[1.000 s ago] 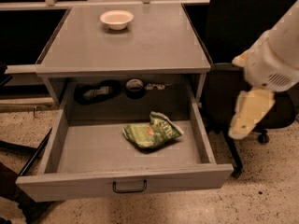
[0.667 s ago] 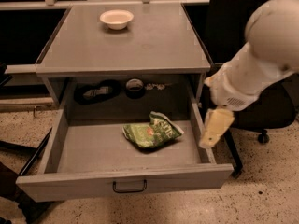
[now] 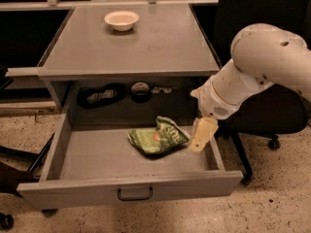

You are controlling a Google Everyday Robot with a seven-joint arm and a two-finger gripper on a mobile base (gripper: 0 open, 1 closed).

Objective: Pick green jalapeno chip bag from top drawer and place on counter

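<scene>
The drawer (image 3: pixel 54 152) stands wide open under the table (image 3: pixel 160 45). It is grey inside and out, and a small dark handle (image 3: pixel 134 194) sits on its front.

The bag (image 3: pixel 158 137) lies on the drawer floor. It is green and crinkled, with pale letters and a little red spot. It is a bit right of the middle, closer to the back of the drawer than to the front. One corner of it sticks up at the back.

The gripper (image 3: pixel 203 135) is pale yellow. It hangs down inside the drawer, close to the right wall. It points down and a little to the left. The bag is just to the left of it, at about the same depth in the drawer. The bag's right edge is very near the gripper tip. They may be a tiny bit apart, but the view is too dim to be sure. The gripper is spread wide open. It does not hold the bag.

The big white arm (image 3: pixel 257 67) comes in from the right side, above the drawer's right corner.

On the table, a small pale bowl (image 3: pixel 121 20) sits near the back. In the dark space behind the drawer there is a black strap thing (image 3: pixel 99 96) and a round black roll (image 3: pixel 141 91). A black chair (image 3: pixel 272 115) stands behind the arm on the speckled floor (image 3: pixel 272 203).
</scene>
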